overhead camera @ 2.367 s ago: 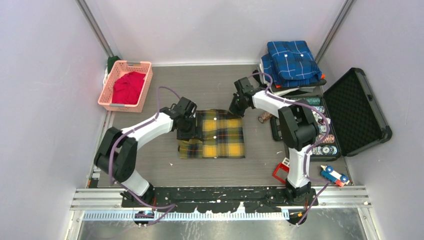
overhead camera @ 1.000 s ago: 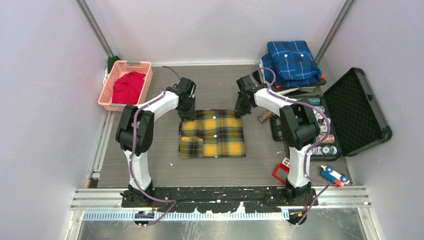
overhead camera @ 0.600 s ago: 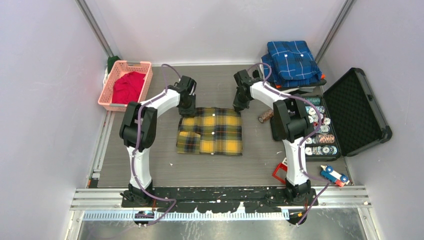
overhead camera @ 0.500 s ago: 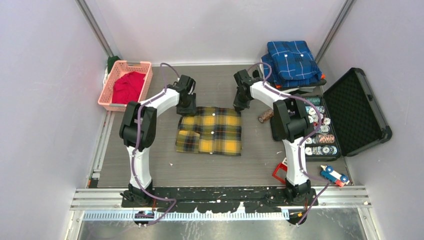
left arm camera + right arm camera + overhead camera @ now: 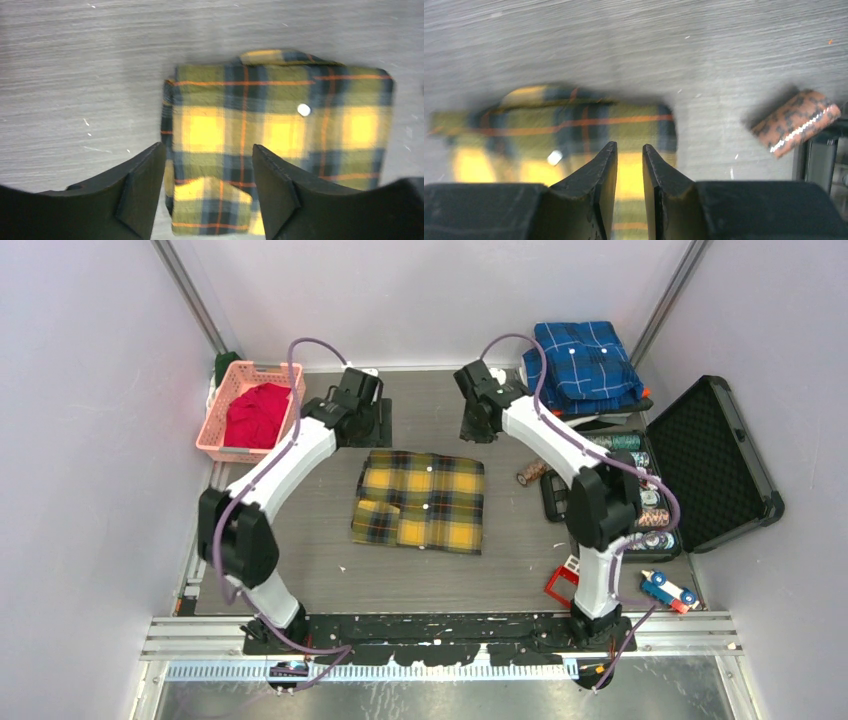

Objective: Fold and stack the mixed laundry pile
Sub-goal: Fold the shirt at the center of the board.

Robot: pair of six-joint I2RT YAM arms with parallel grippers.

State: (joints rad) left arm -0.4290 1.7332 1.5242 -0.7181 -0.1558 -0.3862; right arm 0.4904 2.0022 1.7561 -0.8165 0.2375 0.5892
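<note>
**Top view, 12 o'clock at the far wall.** The grey wood-grain table point(image 5: 300, 570) is filling the middle of the frame. At 3 o'clock an open black case point(image 5: 715, 465) is lying with its foam-lined lid tipped outward. Its tray is holding rows of patterned rolls and spools.

The yellow-and-black plaid shirt point(image 5: 420, 500) is lying flat at the table's centre, folded into a rough rectangle with its collar edge toward 12 o'clock. At 1 o'clock the folded blue plaid shirt point(image 5: 585, 360) is sitting on top of a stack of other items. At 10 o'clock the pink lattice basket point(image 5: 232, 436) is holding the red T-shirt point(image 5: 255, 412), which is lying crumpled inside it.

Both arms are reaching toward 12 o'clock. The left gripper point(image 5: 370, 425) is hanging just beyond the plaid shirt's 11 o'clock corner. The right gripper point(image 5: 478, 428) is hanging just beyond its 1 o'clock corner. Neither is touching the cloth.

A brown patterned roll point(image 5: 527, 475) is lying between the shirt and the case. A small blue-and-white toy car point(image 5: 668, 590) is lying at 4 o'clock.

**Left wrist view.** The left gripper point(image 5: 207, 165) is standing with its jaws spread wide, holding nothing. The plaid shirt point(image 5: 280, 115) and one white button point(image 5: 303, 109) are showing below it.

**Right wrist view.** The right gripper point(image 5: 630, 150) is showing only a narrow gap between its fingers, with nothing in it. The shirt point(image 5: 574, 125) is appearing blurred beneath. The roll point(image 5: 796, 122) is lying at 3 o'clock.
</note>
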